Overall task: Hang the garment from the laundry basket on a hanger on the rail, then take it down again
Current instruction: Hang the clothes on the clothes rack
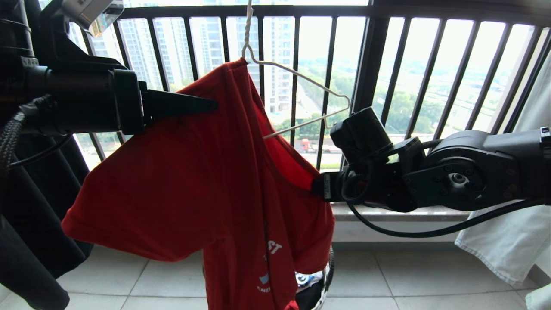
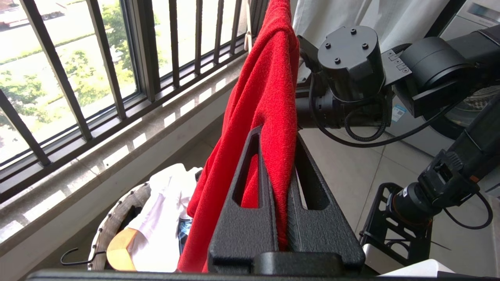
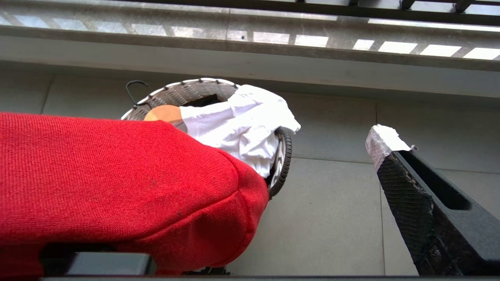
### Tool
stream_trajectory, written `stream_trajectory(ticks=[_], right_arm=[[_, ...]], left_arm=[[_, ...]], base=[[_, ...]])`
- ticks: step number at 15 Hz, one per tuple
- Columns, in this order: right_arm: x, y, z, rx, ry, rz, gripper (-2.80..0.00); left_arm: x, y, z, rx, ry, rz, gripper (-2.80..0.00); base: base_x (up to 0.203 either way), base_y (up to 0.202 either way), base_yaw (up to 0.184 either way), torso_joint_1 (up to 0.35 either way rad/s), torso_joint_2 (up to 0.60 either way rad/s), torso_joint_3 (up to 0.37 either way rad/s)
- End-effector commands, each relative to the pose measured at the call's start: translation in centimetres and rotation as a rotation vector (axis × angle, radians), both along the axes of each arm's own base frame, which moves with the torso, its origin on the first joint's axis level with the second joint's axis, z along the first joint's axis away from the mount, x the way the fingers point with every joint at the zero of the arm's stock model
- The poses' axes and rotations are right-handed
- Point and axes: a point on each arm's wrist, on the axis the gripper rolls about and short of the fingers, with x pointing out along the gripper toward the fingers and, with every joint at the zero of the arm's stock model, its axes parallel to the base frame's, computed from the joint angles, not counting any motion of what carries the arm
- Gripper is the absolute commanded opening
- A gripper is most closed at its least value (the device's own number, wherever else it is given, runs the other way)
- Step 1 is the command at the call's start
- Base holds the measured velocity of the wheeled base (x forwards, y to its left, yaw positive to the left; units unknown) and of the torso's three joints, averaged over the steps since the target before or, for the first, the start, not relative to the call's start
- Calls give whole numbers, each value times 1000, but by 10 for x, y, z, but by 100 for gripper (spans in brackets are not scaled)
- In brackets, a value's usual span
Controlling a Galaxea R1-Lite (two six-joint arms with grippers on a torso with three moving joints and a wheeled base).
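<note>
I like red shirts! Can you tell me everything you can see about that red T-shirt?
The red T-shirt is soft knit cloth with white lettering and a blue-white picture low on its front. It hangs crooked from a thin white wire hanger, only one side on, the hanger's other arm bare. The left tool is shut, pinching a fold. The right tool is open, one finger inside the cloth. Its hem dangles over the laundry basket.

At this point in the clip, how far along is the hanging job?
Done: the red T-shirt is out of the laundry basket and draped over one arm of the wire hanger. In hand: the left end effector pinches its fabric; the right end effector is open, one finger under cloth. Left: dressing the bare hanger arm, then taking the shirt down.
</note>
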Motion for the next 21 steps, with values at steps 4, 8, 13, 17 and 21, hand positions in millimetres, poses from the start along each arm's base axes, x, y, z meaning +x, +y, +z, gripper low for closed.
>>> stream_trajectory(ticks=[4, 8, 13, 17, 21], right_arm=[[2, -15, 13, 11, -31, -27, 0], [-2, -16, 17, 37, -24, 13, -280], [2, -32, 28, 170, 19, 135, -280], [4, -44, 34, 260, 54, 227, -280], [13, -51, 33, 296, 78, 250, -280]], left_arm=[[1, 1, 0, -1, 1, 2, -280], [0, 2, 1, -5, 3, 4, -280], [-6, 3, 5, -30, 21, -2, -280], [-18, 6, 12, -63, 29, -8, -280], [-24, 11, 18, -101, 5, 5, -280]], base=[[0, 0, 0, 0, 0, 0], [0, 0, 0, 0, 0, 0], [0, 0, 0, 0, 0, 0], [0, 0, 0, 0, 0, 0], [0, 0, 0, 0, 0, 0]])
